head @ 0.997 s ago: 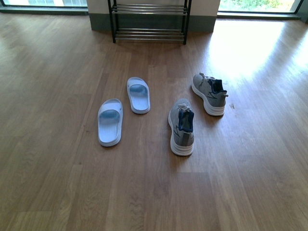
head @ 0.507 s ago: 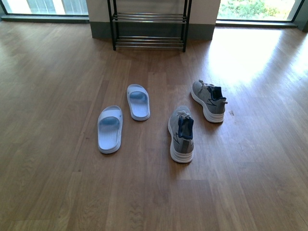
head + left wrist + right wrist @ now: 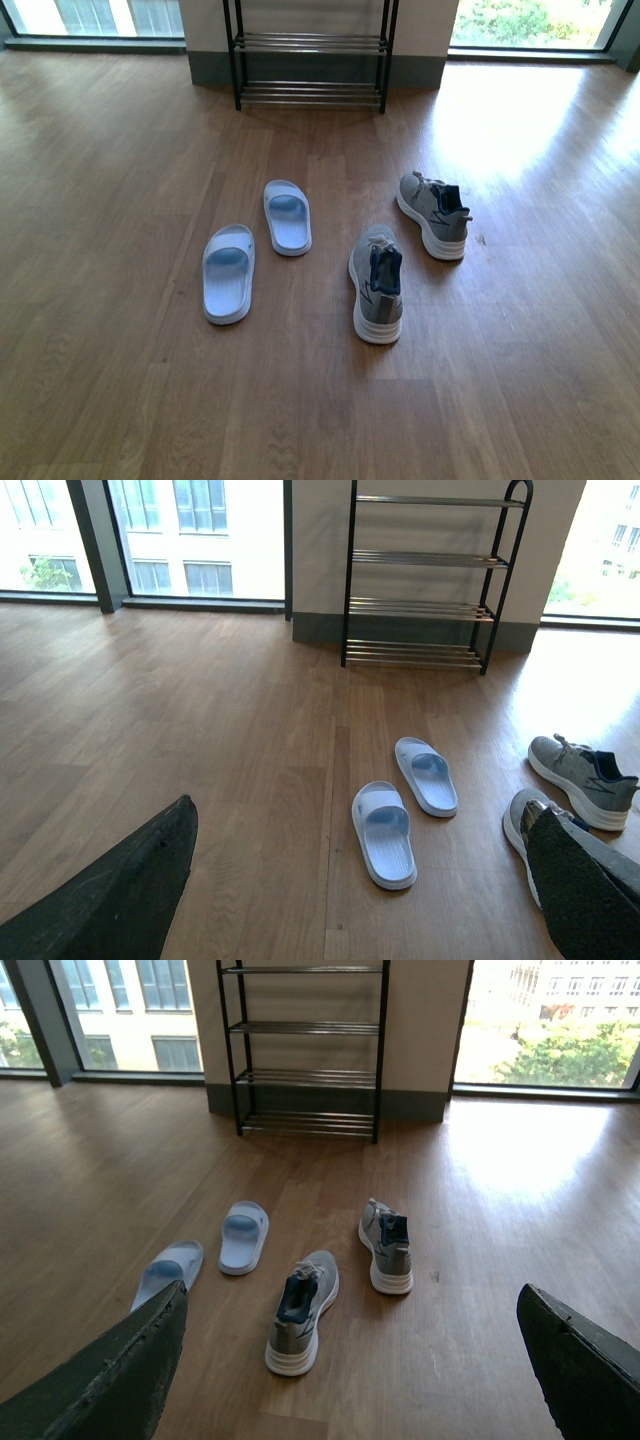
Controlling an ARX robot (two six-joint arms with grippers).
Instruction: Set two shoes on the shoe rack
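Two grey knit sneakers lie on the wood floor: the near one (image 3: 377, 284) and the far one (image 3: 433, 213). Two pale blue slides lie to their left: the near slide (image 3: 229, 272) and the far slide (image 3: 287, 216). The black-framed shoe rack (image 3: 310, 55) with chrome bars stands against the far wall. No arm shows in the front view. My left gripper (image 3: 365, 880) is open and empty, held out level, well back from the near slide (image 3: 383, 831). My right gripper (image 3: 350, 1355) is open and empty, held out level, well back from the near sneaker (image 3: 300, 1309).
Large windows (image 3: 555, 1025) flank the wall section behind the rack (image 3: 308, 1050). A dark window post (image 3: 95, 545) stands at the far left. Bare wood floor (image 3: 120, 180) surrounds the shoes.
The front view has tilted a little: the shoes and rack sit slightly lower in the picture than before. The shoes have not moved on the floor.
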